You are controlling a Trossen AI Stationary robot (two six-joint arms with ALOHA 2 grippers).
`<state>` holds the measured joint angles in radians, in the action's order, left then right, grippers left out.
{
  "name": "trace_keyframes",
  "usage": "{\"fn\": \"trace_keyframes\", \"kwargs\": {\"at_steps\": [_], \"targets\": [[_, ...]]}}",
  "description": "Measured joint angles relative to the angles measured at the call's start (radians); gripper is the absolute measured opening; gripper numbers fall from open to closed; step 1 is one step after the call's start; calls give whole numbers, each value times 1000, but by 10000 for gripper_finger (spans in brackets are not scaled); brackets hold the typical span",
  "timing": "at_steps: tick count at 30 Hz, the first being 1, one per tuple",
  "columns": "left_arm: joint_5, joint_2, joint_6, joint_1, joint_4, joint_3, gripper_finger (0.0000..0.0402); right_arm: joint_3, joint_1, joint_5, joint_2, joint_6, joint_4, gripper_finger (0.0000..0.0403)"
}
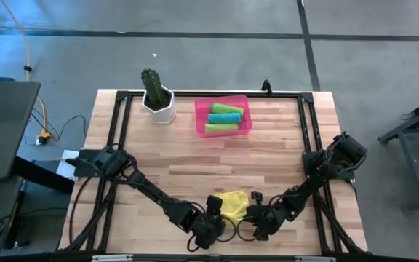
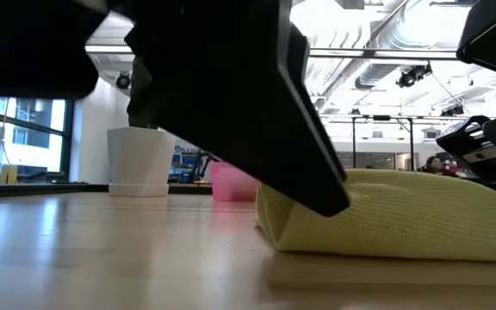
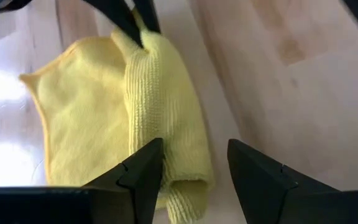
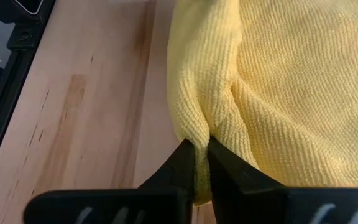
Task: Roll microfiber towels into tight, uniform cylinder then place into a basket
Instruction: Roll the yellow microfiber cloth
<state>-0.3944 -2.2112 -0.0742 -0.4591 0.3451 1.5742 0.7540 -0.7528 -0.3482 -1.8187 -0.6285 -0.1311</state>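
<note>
Starting at the left of the high view, my left gripper [image 1: 211, 218] sits at about seven o'clock on the table, its fingers [image 3: 143, 171] spread apart and straddling the near end of the rolled fold without pinching it. The yellow towel [image 1: 233, 204] lies at six o'clock, close to the front edge, partly rolled: one thick ribbed fold runs along it, with a flat flap still spread beside it. Just to its right, my right gripper [image 1: 257, 214] is pinched tight on the towel's edge [image 4: 199, 138], the cloth bunching into a pleat between the fingertips.

I judge this cloth light, limp and slightly grippy; it will sag and unroll if released, so I would hold the roll itself at both ends rather than the loose hem.

Up at twelve to one o'clock the pink basket [image 1: 199, 116] holds three rolled towels [image 1: 223, 118], two green and one teal.
</note>
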Motion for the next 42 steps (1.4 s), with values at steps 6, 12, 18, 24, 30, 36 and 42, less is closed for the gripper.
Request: {"fn": "trace_keyframes", "kwargs": {"at_steps": [6,12,18,24,30,36,42], "targets": [[-13,-21,0,15,33,0,170,0,0,0,0,0,-2,19],[42,-61,-31,33,23,5,169,0,0,0,0,0,-4,19],[115,-56,-148,39,26,4,119,0,0,0,0,33,-6,20],[189,-59,-265,52,21,4,25,2,1,8,47,205,12,63],[257,-58,-346,76,21,3,21,16,-1,51,129,382,28,121],[361,-57,-355,103,11,2,16,14,-33,52,121,502,11,137],[471,-58,-386,141,4,2,15,14,-88,-46,71,516,-17,138]]}}
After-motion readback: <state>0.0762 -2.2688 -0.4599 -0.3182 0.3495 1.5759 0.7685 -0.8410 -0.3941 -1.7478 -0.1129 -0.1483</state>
